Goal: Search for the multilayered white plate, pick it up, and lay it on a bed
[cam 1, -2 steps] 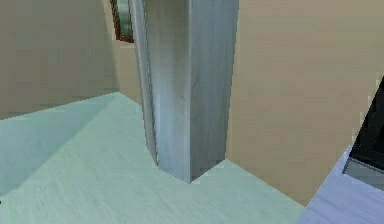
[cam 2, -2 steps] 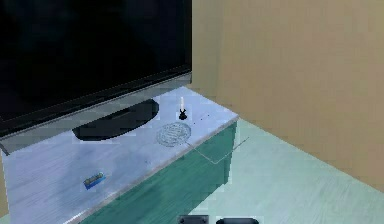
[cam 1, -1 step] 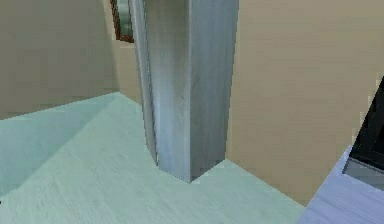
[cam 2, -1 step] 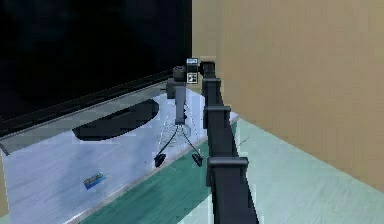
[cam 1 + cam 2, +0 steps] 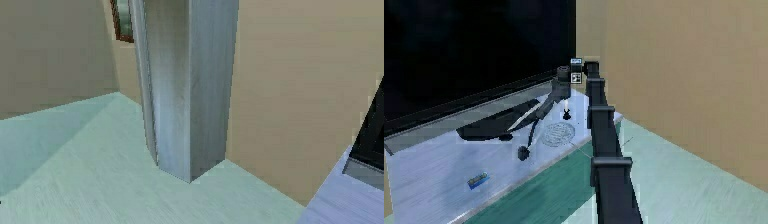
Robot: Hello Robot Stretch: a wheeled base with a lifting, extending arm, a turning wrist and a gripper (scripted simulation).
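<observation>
A round pale plate-like disc with ringed markings lies on a pale tabletop in the arm side view. The dark arm rises from the bottom edge to two small white squares. Left of them is the gripper, its thin fingers reaching down and to the left. The disc lies on the surface below the gripper, which holds nothing.
A flat dark object and a small item share the tabletop; a large black panel stands behind. In the forward view a grey door slab juts out between beige walls, with pale floor to its left.
</observation>
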